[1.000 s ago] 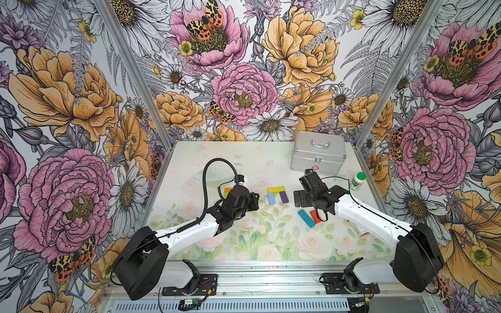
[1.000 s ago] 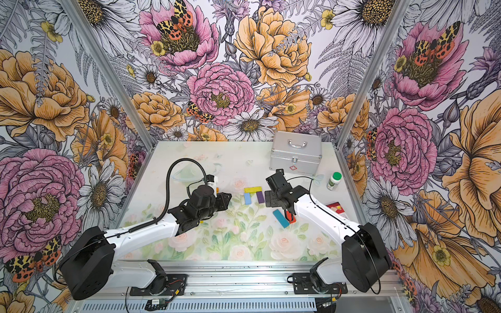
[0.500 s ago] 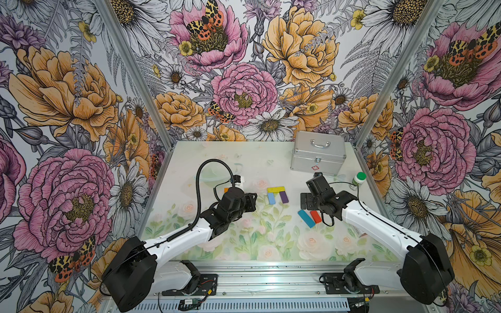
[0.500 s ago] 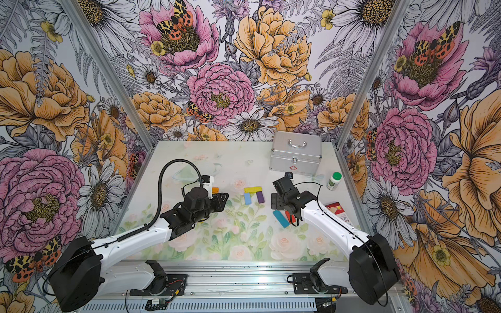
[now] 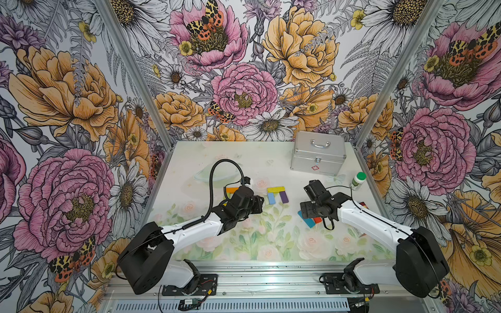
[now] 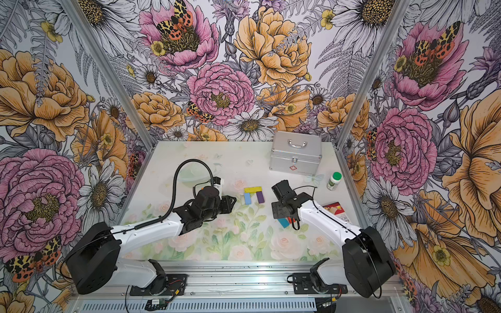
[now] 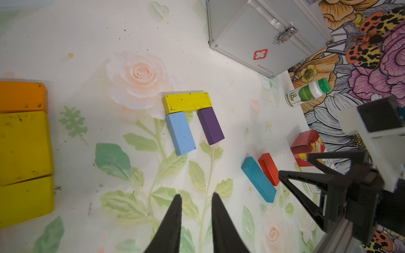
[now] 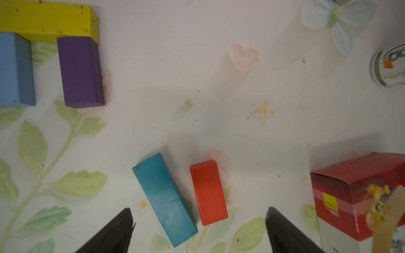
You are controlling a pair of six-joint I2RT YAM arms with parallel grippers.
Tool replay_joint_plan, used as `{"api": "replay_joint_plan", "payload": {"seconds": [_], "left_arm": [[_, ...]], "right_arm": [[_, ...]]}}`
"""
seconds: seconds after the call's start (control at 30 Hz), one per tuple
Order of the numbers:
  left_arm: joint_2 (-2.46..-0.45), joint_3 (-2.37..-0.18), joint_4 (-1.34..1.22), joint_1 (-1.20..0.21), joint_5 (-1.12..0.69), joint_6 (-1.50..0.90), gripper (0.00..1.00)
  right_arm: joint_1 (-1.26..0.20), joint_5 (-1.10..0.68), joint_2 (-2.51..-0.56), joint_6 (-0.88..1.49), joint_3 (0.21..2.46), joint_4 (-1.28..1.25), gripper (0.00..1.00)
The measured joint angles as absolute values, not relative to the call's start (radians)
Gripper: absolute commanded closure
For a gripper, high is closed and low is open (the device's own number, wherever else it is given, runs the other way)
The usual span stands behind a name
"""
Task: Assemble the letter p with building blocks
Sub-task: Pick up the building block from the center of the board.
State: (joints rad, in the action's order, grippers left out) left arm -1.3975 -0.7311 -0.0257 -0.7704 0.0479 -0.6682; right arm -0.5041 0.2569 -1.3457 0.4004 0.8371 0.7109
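Hovering spread wide, the right gripper (image 8: 199, 211) frames the flat teal-blue block (image 8: 164, 199) and short red block (image 8: 208, 192), right of the yellow-blue-purple arch (image 7: 187, 102); next, lower and clamp one. Meanwhile the left gripper (image 7: 196, 195) is barely parted, empty.

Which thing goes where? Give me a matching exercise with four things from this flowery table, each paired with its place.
Things
1. flat yellow rectangular block
2. small red rectangular block
3. silver metal case
4. white plastic bottle with a green cap

Places
A. near the right edge of the table
B. across the ends of the light blue block and the purple block
C. beside the teal-blue block, by the open right gripper
D. at the back of the table

Pairs: 1-B, 2-C, 3-D, 4-A
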Motion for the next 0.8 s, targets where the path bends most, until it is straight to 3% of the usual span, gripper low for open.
{"api": "replay_joint_plan", "payload": {"seconds": [0.8], "left_arm": [[-1.453,-0.772,-0.032,-0.769,0.002,-0.643,0.74]], "right_arm": [[-0.451,0.11,-1.372,0.389,0.802,0.707,0.15]]}}
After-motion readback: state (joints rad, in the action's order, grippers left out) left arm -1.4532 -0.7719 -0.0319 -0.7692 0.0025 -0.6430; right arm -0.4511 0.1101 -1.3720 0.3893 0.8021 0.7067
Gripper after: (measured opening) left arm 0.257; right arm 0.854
